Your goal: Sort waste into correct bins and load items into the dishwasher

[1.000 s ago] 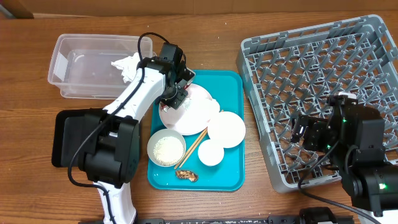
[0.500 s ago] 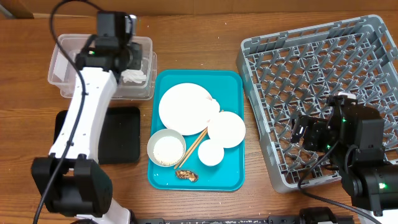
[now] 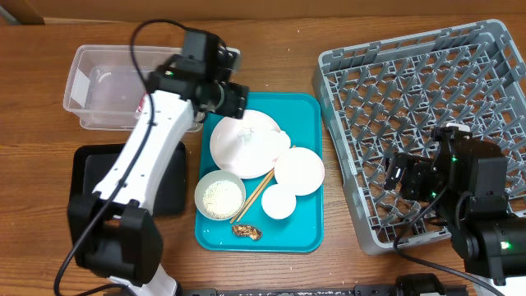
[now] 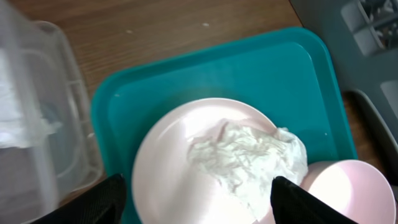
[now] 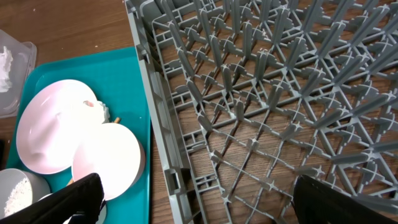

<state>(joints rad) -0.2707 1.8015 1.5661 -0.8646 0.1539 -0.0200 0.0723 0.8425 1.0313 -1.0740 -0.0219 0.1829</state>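
On the teal tray [image 3: 308, 111] lie a large pink plate [image 3: 246, 146], a smaller plate [image 3: 299, 170], a bowl of rice [image 3: 219, 196], a small cup [image 3: 279, 202], chopsticks [image 3: 256, 196] and a brown food scrap [image 3: 246, 232]. My left gripper [image 3: 237, 100] hovers open over the tray's far left corner. In the left wrist view a crumpled white tissue [image 4: 249, 158] lies on the large plate [image 4: 168, 168], between and beyond my open left gripper [image 4: 199, 205]. My right gripper [image 5: 205, 205] stands open and empty above the grey dish rack [image 5: 261, 93].
A clear plastic bin [image 3: 103, 90] sits at the far left, with white tissue [image 5: 5, 59] in it. A black bin [image 3: 89, 177] lies in front of it, partly under my left arm. The dish rack [image 3: 427, 123] fills the right side.
My left arm swung from the large plate to the clear bin, then back over the tray's far corner. Its jaws went from shut to open. The right arm has not moved.
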